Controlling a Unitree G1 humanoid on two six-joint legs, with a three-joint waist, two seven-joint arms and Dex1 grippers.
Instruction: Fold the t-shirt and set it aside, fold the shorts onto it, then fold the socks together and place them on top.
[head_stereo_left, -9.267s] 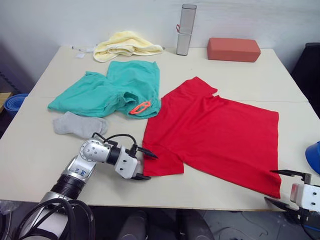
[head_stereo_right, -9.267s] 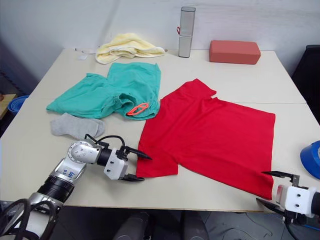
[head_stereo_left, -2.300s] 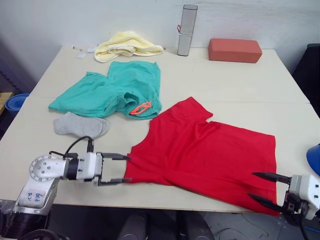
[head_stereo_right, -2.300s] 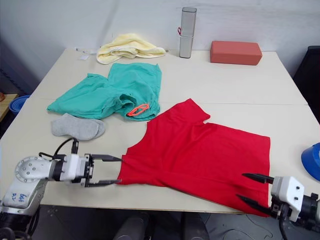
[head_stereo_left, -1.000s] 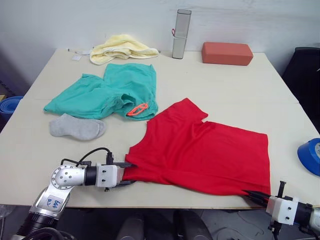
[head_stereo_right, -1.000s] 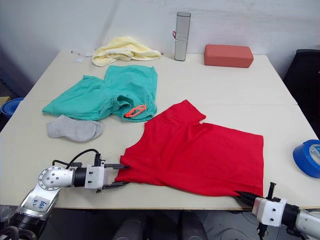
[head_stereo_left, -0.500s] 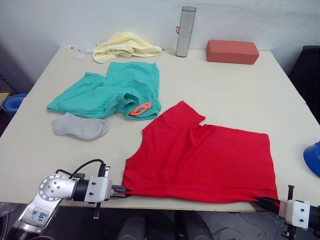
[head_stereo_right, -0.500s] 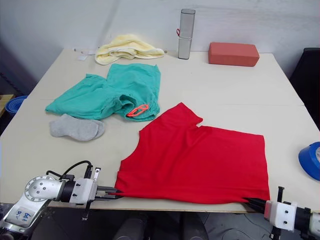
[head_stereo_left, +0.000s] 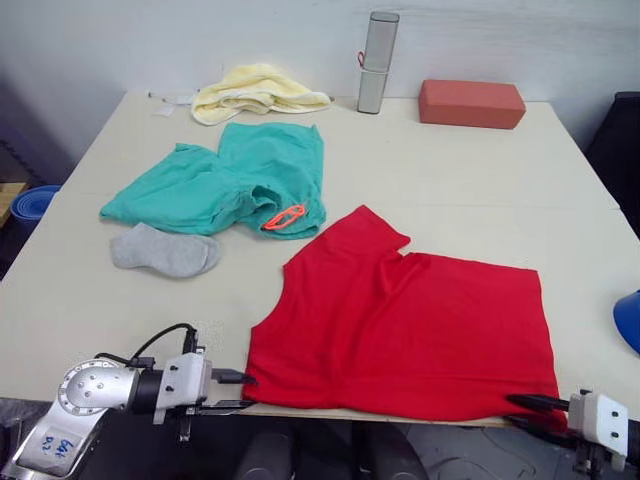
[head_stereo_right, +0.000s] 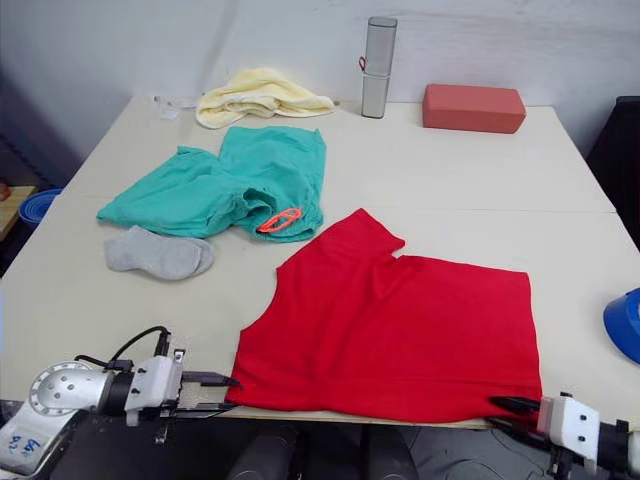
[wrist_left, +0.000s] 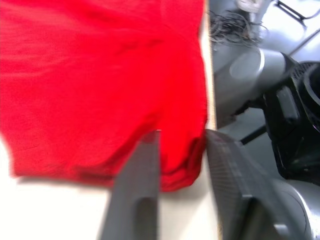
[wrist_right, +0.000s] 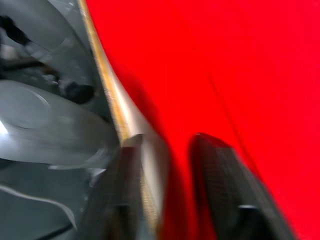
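The t-shirt (head_stereo_left: 405, 330) was spread flat on the near half of the surface (head_stereo_left: 470, 170), its hem drawn right up to the near edge. Its long axis ran across the surface from left to right, with one sleeve pointing toward the far side. Open room was left on the right half beyond the garment, up to a red block (head_stereo_left: 471, 102) and a grey cylinder (head_stereo_left: 377, 47) at the far edge.

The left end effector (head_stereo_left: 236, 390) was held at the near left corner of the hem, its fingers parted with the corner of the cloth between them, as the left wrist view showed. The right end effector (head_stereo_left: 535, 412) was placed at the near right corner, also parted, with the hem lying between its fingers at the surface's edge.

Compared with half a second before, both end effectors had been released from a closed pinch on the corners. Since the earliest frames the t-shirt had been pulled toward the near edge and straightened.

The shorts (head_stereo_left: 235, 180) were left crumpled on the far left part, the orange drawstring loop (head_stereo_left: 283, 216) turned toward the t-shirt and close to its sleeve. The socks (head_stereo_left: 165, 250) lay just beside the shorts, nearer the left edge. A yellow towel (head_stereo_left: 255, 88) was bunched at the far edge.
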